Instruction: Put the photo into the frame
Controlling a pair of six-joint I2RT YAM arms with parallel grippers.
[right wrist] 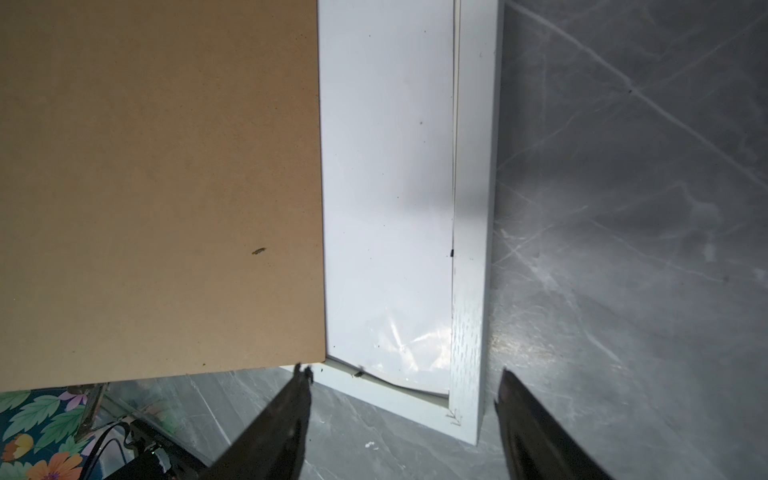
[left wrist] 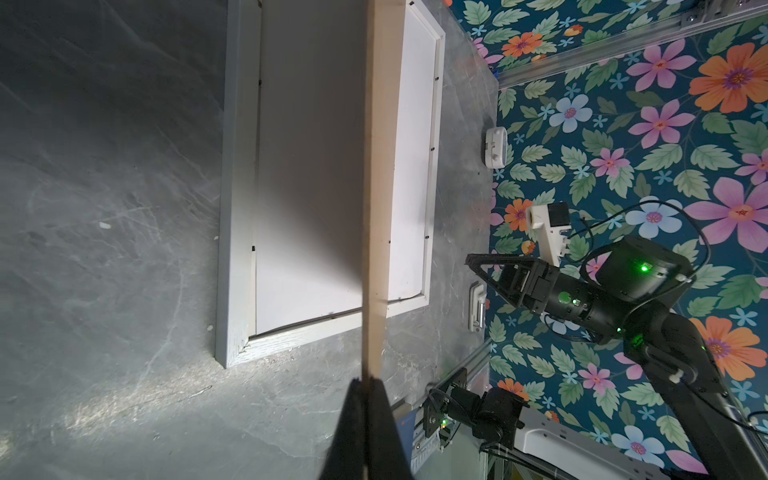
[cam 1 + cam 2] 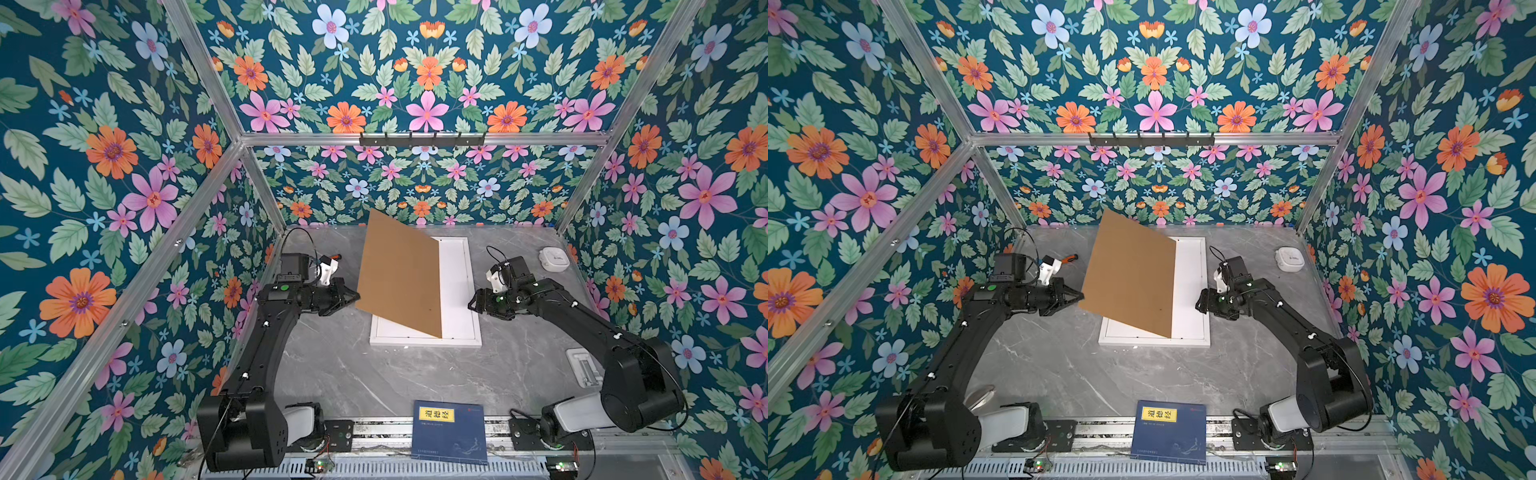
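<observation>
The left gripper (image 3: pixel 353 297) is pinched shut on the left long edge of a plain brown rectangular backing board (image 3: pixel 399 274), close to the corner nearer the robot. It holds that side raised, so the board slopes down to the right like a half-open lid. The right gripper (image 3: pixel 472 304) hovers with its jaws spread and nothing between them, just beside the right rail of the large white rectangular picture frame (image 3: pixel 424 341). The frame lies flat in the middle of the grey marble-patterned table (image 3: pixel 374 382).

The board's lower long edge runs over the middle of the frame, parallel to the frame's long axis, which points from the robot towards the back wall. Whether that edge rests in the recess or hangs just above it cannot be told.

To the right of the board an uncovered strip of a smooth white sheet (image 1: pixel 386 166) lies inside the frame's rails, with its near corner curled up slightly. The photo's printed face shows in no view. The sheet may be the photo lying face down, but the pictures do not settle that.

The uncovered strip and the curled corner lie on the right arm's side, directly ahead of its open jaws. That arm looks better placed to press or straighten the sheet, while the left arm alone governs the board's tilt.
</observation>
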